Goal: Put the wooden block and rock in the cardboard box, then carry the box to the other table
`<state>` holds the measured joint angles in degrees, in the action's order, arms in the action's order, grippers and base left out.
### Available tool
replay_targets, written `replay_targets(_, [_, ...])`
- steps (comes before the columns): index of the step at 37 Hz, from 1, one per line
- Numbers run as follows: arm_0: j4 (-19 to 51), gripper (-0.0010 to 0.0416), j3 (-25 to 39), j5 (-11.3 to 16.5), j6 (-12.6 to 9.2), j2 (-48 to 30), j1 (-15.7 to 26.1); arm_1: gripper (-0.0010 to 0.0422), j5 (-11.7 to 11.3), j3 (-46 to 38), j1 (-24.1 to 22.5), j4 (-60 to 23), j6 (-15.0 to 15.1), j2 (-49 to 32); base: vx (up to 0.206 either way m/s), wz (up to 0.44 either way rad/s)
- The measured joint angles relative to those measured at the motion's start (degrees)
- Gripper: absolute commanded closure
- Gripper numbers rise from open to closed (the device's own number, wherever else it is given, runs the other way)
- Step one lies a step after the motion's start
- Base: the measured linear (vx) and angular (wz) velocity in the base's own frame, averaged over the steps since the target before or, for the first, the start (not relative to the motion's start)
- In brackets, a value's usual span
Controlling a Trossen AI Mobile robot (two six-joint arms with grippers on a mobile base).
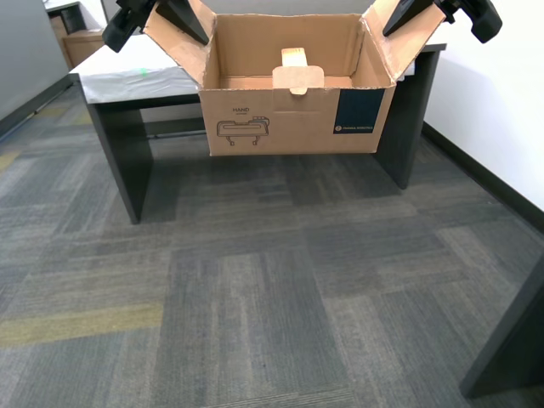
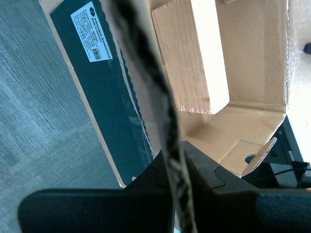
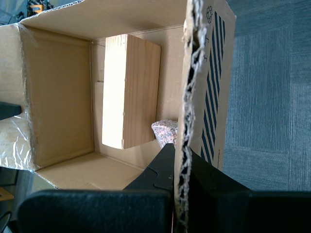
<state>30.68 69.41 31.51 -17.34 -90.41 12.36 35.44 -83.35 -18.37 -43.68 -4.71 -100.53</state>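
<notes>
Nearest in the exterior view is grey carpet [image 1: 255, 297], w/ a dark bench leg [image 1: 510, 348] at lower right. Above it, centre-top of frame, the cardboard box [image 1: 289, 119] is held off the floor by its two side flaps, presumably for carrying. My first gripper [image 3: 181, 170] has its fingers pinched on one flap edge; my second gripper [image 2: 176, 170] is pinched likewise on the other. Inside lie the wooden block [image 3: 131, 92] and, just beside it, the rock [image 3: 164, 131]. Behind the box stands a cloth-draped bench [image 1: 136, 81], prob. the destination.
</notes>
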Motion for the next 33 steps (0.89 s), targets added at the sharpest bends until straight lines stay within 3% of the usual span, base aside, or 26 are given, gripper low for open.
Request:
replay_targets(11, [-0.1, 0.0406, 0.0, 0.0, -1.3, 0.0, 0.0, 0.0413, 0.0, 0.0, -0.1, 0.3, -0.7, 0.0, 0.058, -0.003])
replay_targets(33, [-0.1, 0.0406, 0.1, 0.0, -1.5, 0.0, 0.0, 0.0413, 0.0, 0.0, -0.2, -1.0, -1.6, 0.0, 0.113, -0.021])
